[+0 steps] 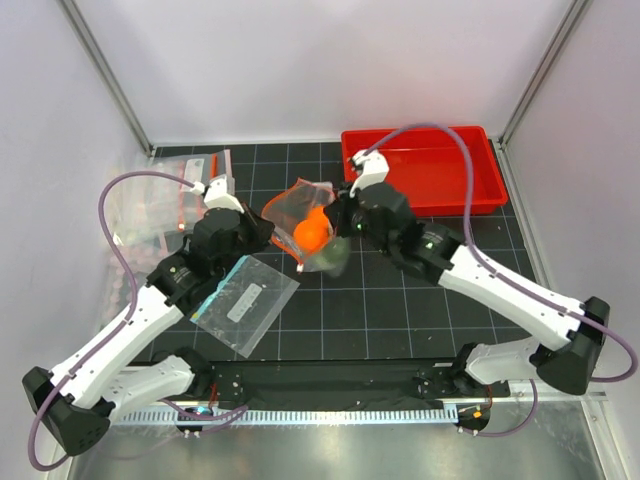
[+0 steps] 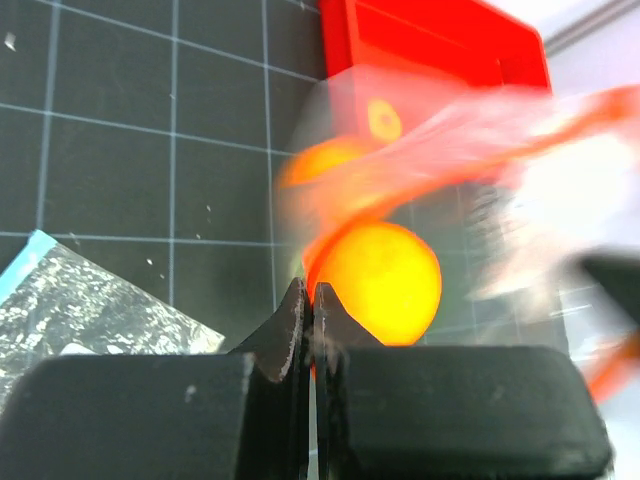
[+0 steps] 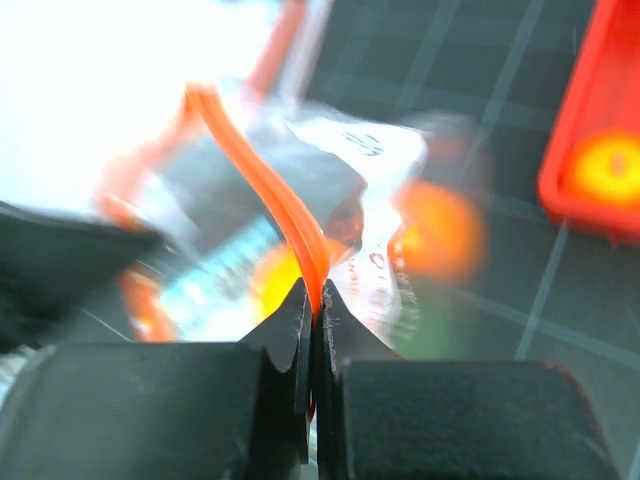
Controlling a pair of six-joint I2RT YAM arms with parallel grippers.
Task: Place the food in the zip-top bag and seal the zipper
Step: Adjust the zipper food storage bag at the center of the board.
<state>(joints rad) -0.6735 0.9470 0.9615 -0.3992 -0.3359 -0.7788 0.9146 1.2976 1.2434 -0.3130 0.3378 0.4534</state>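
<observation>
The clear zip-top bag [image 1: 300, 215] with its red-orange zipper [image 3: 280, 205] hangs above the mat between my two grippers. Orange fruit [image 1: 313, 232] and a blurred green fruit [image 1: 330, 258] show inside it. My left gripper [image 1: 262, 222] is shut on the bag's left edge; in the left wrist view [image 2: 310, 296] an orange fruit [image 2: 385, 282] sits just past the fingertips. My right gripper [image 1: 338, 214] is shut on the zipper strip, which runs up from the pinched jaws in the right wrist view [image 3: 312, 298]. One orange fruit [image 3: 610, 168] lies in the red tray [image 1: 425, 168].
A second clear pouch with a teal-blue edge [image 1: 244, 302] lies flat on the mat at front left. More clear bags [image 1: 170, 200] are piled at the back left. The red tray stands at the back right. Metal frame posts bound the cell.
</observation>
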